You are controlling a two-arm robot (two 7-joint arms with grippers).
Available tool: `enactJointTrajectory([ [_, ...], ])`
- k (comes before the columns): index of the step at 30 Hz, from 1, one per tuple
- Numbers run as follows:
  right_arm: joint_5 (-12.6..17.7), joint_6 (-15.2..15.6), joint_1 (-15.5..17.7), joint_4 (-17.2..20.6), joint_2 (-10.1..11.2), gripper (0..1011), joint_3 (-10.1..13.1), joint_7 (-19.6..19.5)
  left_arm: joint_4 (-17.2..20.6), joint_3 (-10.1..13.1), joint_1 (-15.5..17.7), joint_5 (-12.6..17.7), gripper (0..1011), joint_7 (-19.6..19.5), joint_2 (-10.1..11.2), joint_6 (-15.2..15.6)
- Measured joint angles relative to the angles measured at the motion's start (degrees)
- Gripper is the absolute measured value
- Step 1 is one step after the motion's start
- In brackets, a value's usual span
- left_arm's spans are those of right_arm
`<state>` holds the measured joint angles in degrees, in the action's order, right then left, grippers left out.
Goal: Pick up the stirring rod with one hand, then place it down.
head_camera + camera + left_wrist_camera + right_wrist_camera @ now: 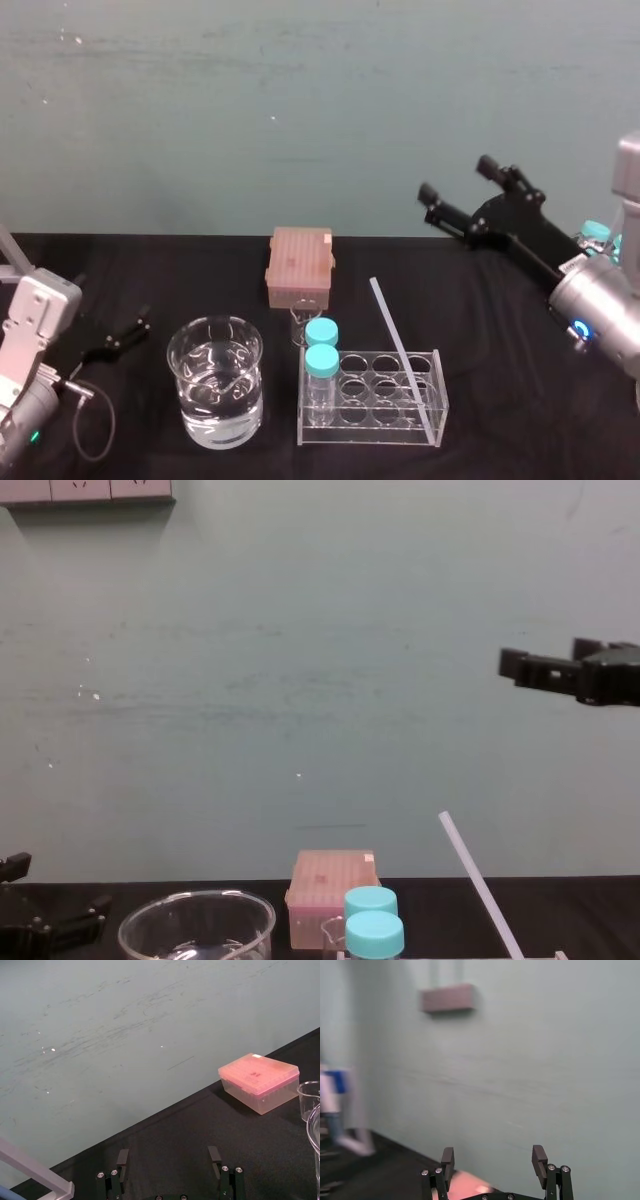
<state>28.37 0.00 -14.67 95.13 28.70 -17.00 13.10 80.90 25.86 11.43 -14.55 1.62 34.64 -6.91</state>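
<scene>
black cloth table (500, 330) against a plain teal wall (300, 100). on it are a water beaker (215, 390), a pink tip box (300, 265) and a clear rack (370, 432) with two blue-capped bottles (321, 345). stirring rod (400, 350) leans on the rack, tilted: low end at the rack's near right corner, top end up, back and to the left. cannot tell if it sits in a cell. right gripper (456, 177) is raised at right, well apart from the rod, fingers apart and empty. left gripper (168, 1156) is low at the table's left, fingers apart.
</scene>
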Motion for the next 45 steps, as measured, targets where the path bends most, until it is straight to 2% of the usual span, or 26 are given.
enactJointTrajectory([
  [2, -1.41, 1.26, -0.41, -0.86, -0.96, 1002, 0.19, -2.68, 0.0, 0.0, 0.0, 0.0, 1005, 0.0, 0.0, 0.0],
  [5, -4.66, 4.92, -1.18, -3.91, -3.33, 1002, 0.58, -9.36, 0.0, 0.0, 0.0, 0.0, 1005, 0.0, 0.0, 0.0],
  [6, -4.66, 4.92, -1.18, -3.91, -3.33, 1002, 0.58, -9.36, 0.0, 0.0, 0.0, 0.0, 1005, 0.0, 0.0, 0.0],
  [9, -7.2, 7.98, -1.24, -7.1, -5.07, 1002, 1.17, -14.74, 0.0, 0.0, 0.0, 0.0, 1005, 0.0, 0.0, 0.0],
  [12, -8.16, 9.93, -0.85, -9.02, -6.03, 1002, 1.84, -17.48, 0.0, 0.0, 0.0, 0.0, 1005, 0.0, 0.0, 0.0],
  [18, -8.72, 11.36, -0.22, -9.83, -6.66, 1002, 2.5, -17.8, 0.0, 0.0, 0.0, 0.0, 1005, 0.0, 0.0, 0.0],
  [45, -8.56, 10.98, -0.23, -9.59, -6.43, 1002, 2.31, -17.47, 0.0, 0.0, 0.0, 0.0, 1005, 0.0, 0.0, 0.0],
])
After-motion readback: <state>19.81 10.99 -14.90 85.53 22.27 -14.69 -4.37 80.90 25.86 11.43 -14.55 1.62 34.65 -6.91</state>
